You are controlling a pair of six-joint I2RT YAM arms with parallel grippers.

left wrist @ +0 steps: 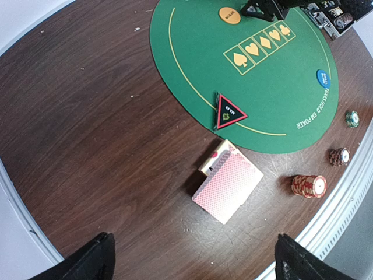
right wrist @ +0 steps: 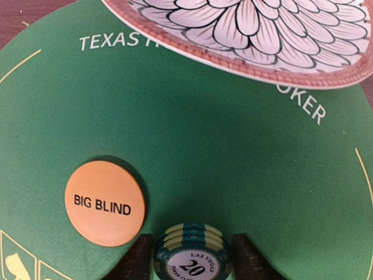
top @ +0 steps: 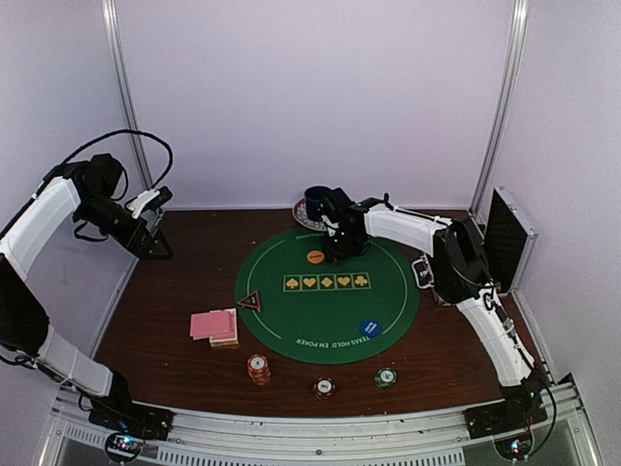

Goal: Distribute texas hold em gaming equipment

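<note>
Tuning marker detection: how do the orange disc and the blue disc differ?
The orange disc reads BIG BLIND in black; the blue disc has white print, too small to read. The orange disc lies on the far side of the mat, beside green chips at the right gripper; the blue disc lies alone by the near edge. Both are flat, round and rest on the mat.

Dark brown wood-grain table point(top: 165, 291) sits boxed in by plain pale walls point(top: 310, 97) (faint lilac tint, soft even light), thin metal poles point(top: 124, 107) at back corners, aluminium rail point(top: 320, 429) along near edge, black case point(top: 507, 238) upright at right.
</note>
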